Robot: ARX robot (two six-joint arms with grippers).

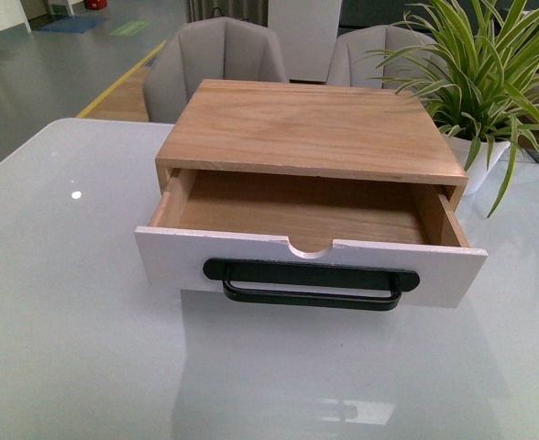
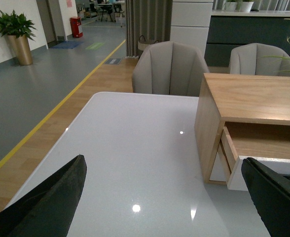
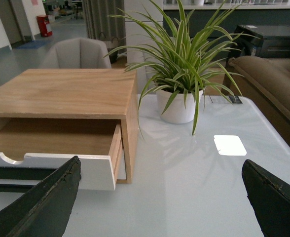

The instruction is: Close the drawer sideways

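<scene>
Where everything rests: glossy white table (image 1: 68, 348).
Case: wooden box (image 1: 311, 128) mid-table.
Drawer (image 1: 306, 225): pulled partway out of the box, white front toward the robot.
Plant (image 1: 485, 82): potted, just beside the box's right rear corner.
Left gripper (image 2: 162, 163): spread wide, holding nothing.
Right gripper (image 3: 161, 163): spread wide, holding nothing.

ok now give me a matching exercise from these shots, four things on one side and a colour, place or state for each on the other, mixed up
Things:
1. drawer
2. bar handle
3. plant pot
4. left gripper

Descriptions:
a. black
b. open, holding nothing
c. pulled out
d. standing on the table beside the wooden case

Pairs: 1-c, 2-a, 3-d, 4-b
</scene>
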